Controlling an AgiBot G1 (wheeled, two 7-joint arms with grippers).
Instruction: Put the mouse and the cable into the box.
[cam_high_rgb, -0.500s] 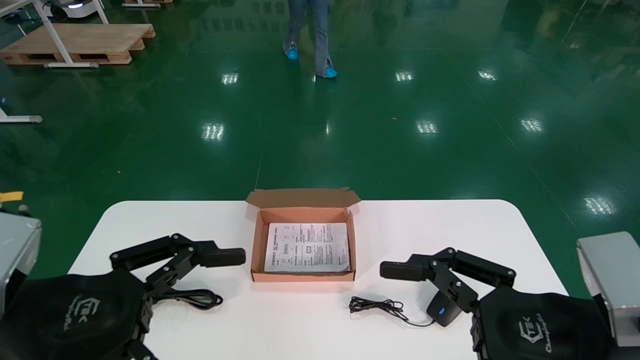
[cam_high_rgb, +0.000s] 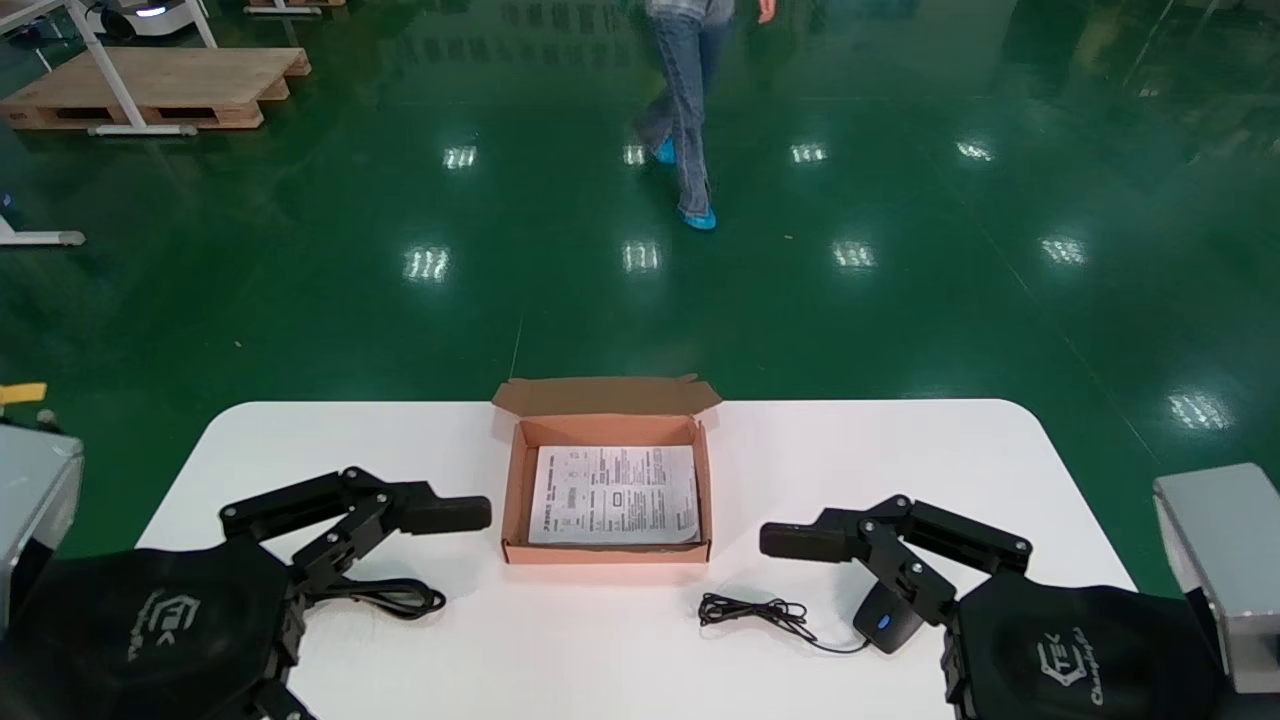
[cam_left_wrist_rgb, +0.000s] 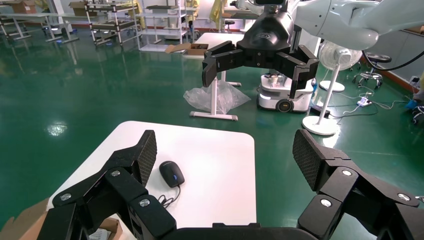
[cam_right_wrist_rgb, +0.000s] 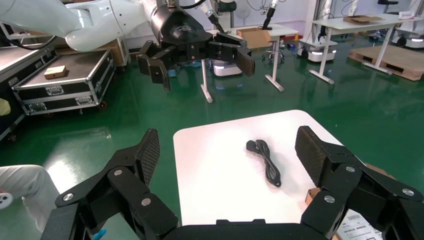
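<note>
The white table (cam_high_rgb: 900, 450) carries an open cardboard box (cam_high_rgb: 606, 550) with a printed sheet (cam_high_rgb: 613, 495) lying flat inside. Only the head view shows the box whole; each wrist view catches just a corner of it. The left gripper (cam_left_wrist_rgb: 226, 155) is left of the box and the right gripper (cam_right_wrist_rgb: 227, 150) right of it. Both have their fingers spread wide and hold nothing. The mouse (cam_high_rgb: 885, 618) sits right of the box, nearer the table's front edge. The right gripper half hides it in the head view, while the left wrist view shows it whole, cord end turned toward the box's side. Its thin cord (cam_high_rgb: 760, 610) bunches between mouse and box. The cable (cam_high_rgb: 395, 597) lies left of the box, folded long and narrow, roughly parallel to the box's front wall. The left gripper covers one end in the head view; the right wrist view shows all of it.
</note>
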